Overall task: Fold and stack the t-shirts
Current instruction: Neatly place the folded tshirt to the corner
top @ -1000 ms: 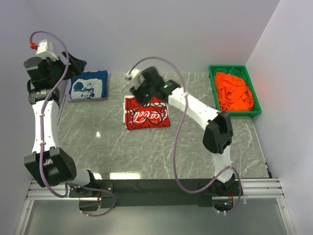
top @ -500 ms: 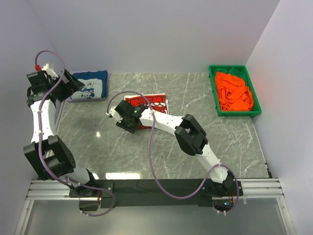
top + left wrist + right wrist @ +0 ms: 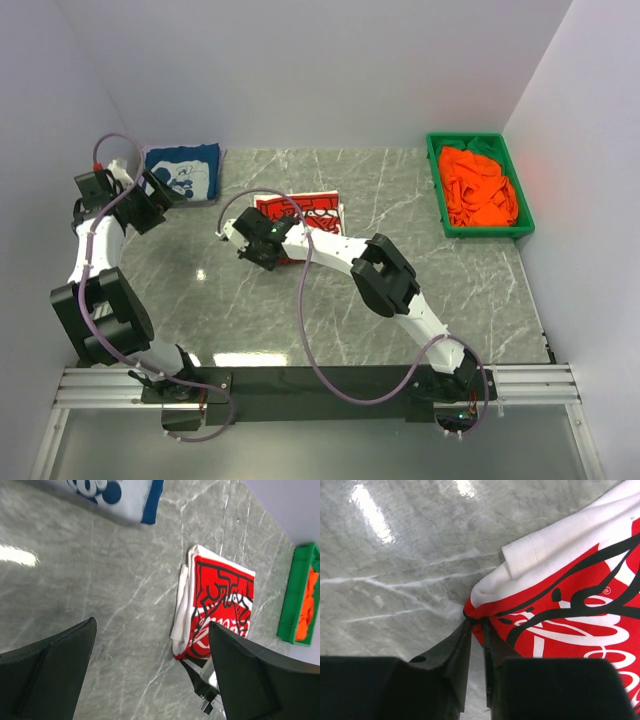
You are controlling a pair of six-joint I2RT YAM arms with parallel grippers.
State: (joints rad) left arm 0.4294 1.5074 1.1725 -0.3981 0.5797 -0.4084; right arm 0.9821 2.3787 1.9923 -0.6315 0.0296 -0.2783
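A folded red t-shirt (image 3: pixel 312 213) with white print and a white inner layer lies mid-table; it also shows in the left wrist view (image 3: pixel 220 605) and close up in the right wrist view (image 3: pixel 570 605). My right gripper (image 3: pixel 262 246) sits at its near-left corner, and its fingertips (image 3: pixel 476 622) are pinched shut on the red hem there. A folded navy t-shirt (image 3: pixel 183 172) with a white graphic lies at the back left. My left gripper (image 3: pixel 158 200) hovers just in front of it, wide open (image 3: pixel 152 635) over bare table. Orange t-shirts (image 3: pixel 480 185) fill the bin.
A green plastic bin (image 3: pixel 434 190) stands at the back right by the wall, also seen in the left wrist view as a green bin (image 3: pixel 292 600). Grey marble tabletop (image 3: pixel 250 310) spreads in front of the red shirt. Walls close in the left, back and right.
My right arm swung from the red shirt's far edge to its near-left corner and its jaws closed on the hem. My left arm drew back from the navy shirt, staying open.
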